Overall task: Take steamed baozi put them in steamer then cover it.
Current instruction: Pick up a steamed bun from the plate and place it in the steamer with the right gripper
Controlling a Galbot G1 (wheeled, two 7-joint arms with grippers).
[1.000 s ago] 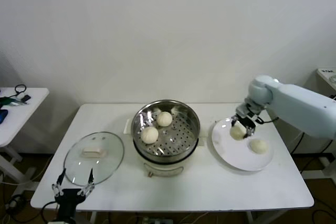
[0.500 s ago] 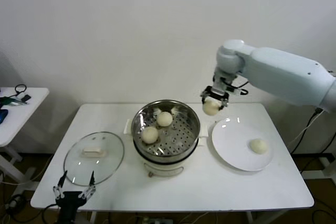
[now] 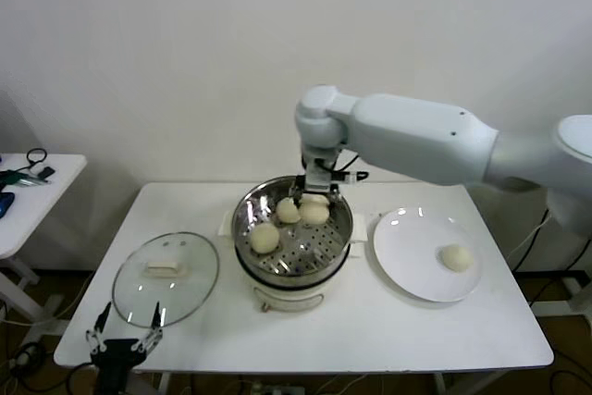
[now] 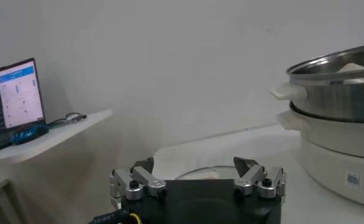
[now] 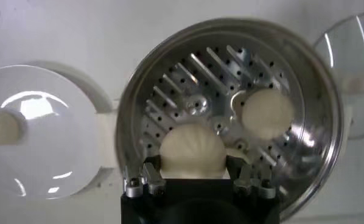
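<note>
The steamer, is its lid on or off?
Off. The lid lies flat on the table beside the steamer, whose buns show uncovered.

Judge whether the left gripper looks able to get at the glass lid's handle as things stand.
Probably yes. The left gripper hangs open at the table's near edge, just short of the glass lid, whose bar handle lies uncovered. The right gripper is over the steamer, out of the way.
</note>
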